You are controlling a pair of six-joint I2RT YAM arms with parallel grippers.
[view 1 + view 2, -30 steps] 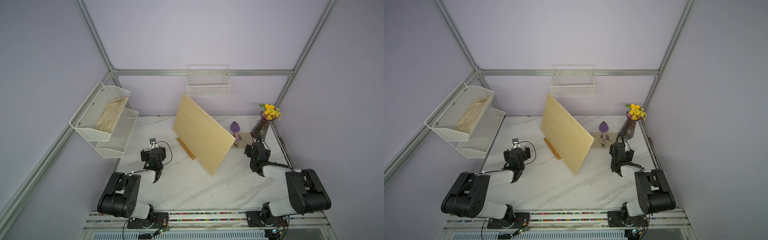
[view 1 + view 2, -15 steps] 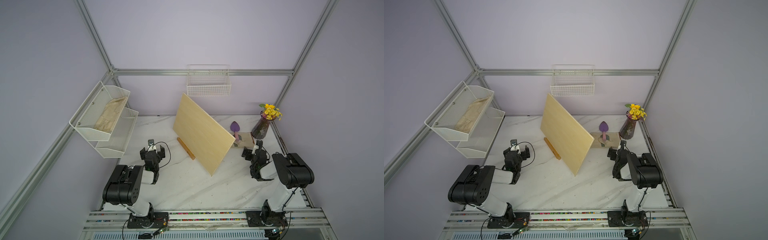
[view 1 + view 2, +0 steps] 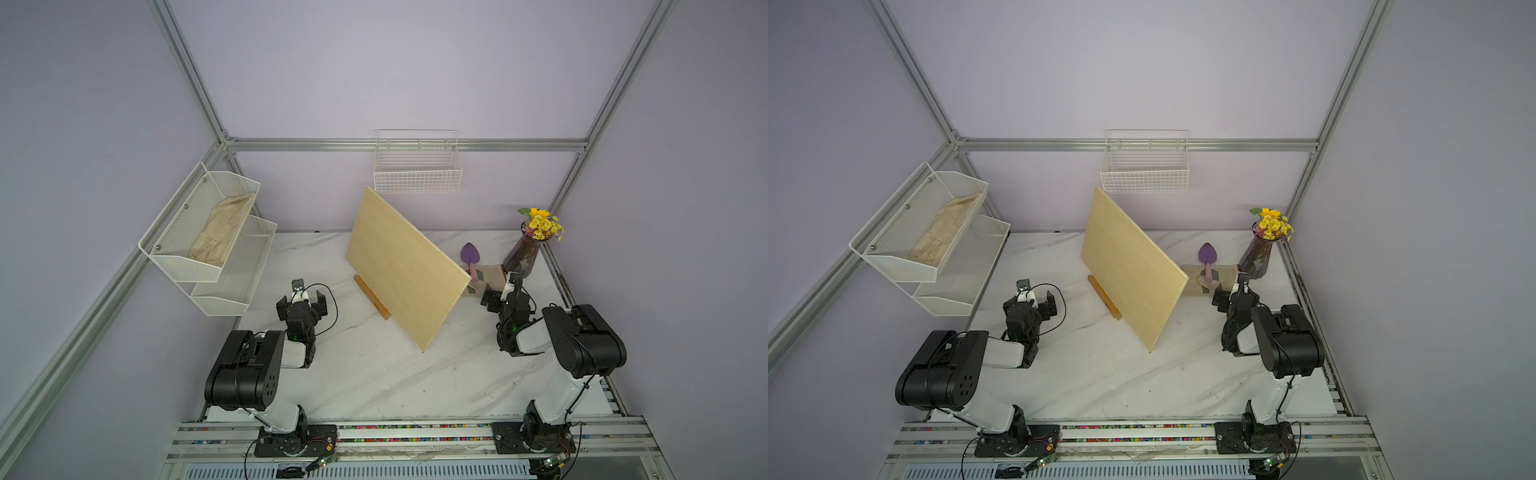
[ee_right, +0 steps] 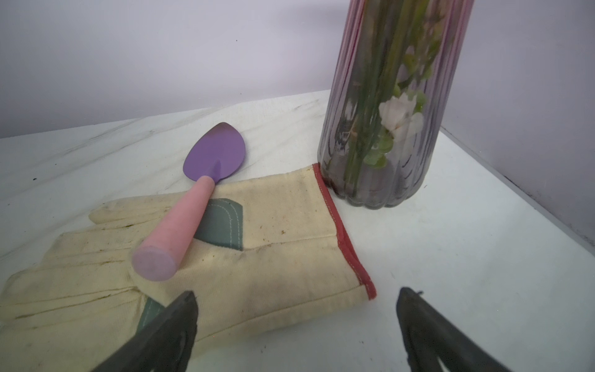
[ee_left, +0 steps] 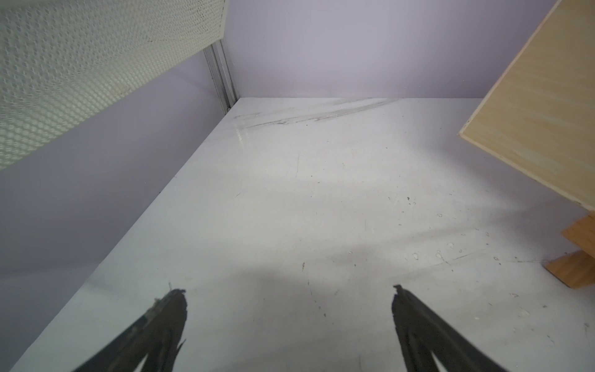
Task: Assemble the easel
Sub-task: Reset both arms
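The easel shows only as an orange-brown wooden ledge bar (image 3: 371,296) (image 3: 1104,297) on the marble table, with most of its frame hidden behind a large pale board (image 3: 405,268) (image 3: 1129,266) that leans on it. Its wooden ends (image 5: 576,257) appear in the left wrist view under the board's corner (image 5: 541,112). My left gripper (image 3: 302,300) (image 3: 1031,305) (image 5: 289,299) is open over bare table, to the left of the bar. My right gripper (image 3: 500,297) (image 3: 1230,297) (image 4: 296,302) is open and empty, just short of a cream glove (image 4: 251,257).
A purple trowel with a pink handle (image 4: 196,199) (image 3: 471,255) lies on the glove, beside a glass vase of yellow flowers (image 3: 528,249) (image 4: 389,106) at the back right. A white two-tier mesh shelf (image 3: 199,245) hangs on the left wall. A wire basket (image 3: 417,166) hangs on the back wall.
Both arms have drawn their big upper links in and up; the right one shifted left. The grippers stayed open and nearly in place. Board and easel have not moved.
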